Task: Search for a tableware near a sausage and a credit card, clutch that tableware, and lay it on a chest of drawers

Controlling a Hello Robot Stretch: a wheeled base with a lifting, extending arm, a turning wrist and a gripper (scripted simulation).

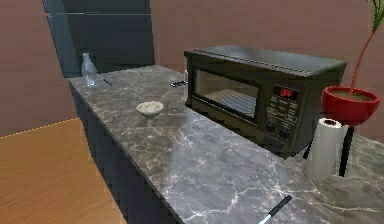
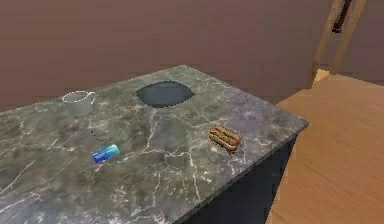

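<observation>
1. A pale cup (image 2: pixel 78 97) is standing upright at the far left of a marble bench (image 2: pixel 180 175) in the arm side view, and a dark plate (image 2: pixel 165 95) is lying flat to its right, near the far edge.
2. Both are sitting well apart from each other. Which of them is the tableware meant cannot be told.
3. A blue card (image 2: pixel 106 153) is lying flat nearer than the cup, near it but apart from it.
4. A sausage (image 2: pixel 227 138) is lying to the right of the card and nearer than the plate, close to the bench's right edge.
5. How the jaws are standing cannot be told.
6. A wood floor (image 2: pixel 340 150) is spreading to the right of the bench, with the legs of a wooden chair or stool at the far right.
7. In the forward view, a black microwave (image 1: pixel 262 95) is sitting on a marble bench, with a small bowl (image 1: pixel 150 107) to its left.
8. A clear bottle (image 1: pixel 89 68) is standing at the far left corner there.
9. A red pot (image 1: pixel 350 101) is standing right of the microwave, and a paper roll (image 1: pixel 325 148) is standing upright just in front of it.
</observation>
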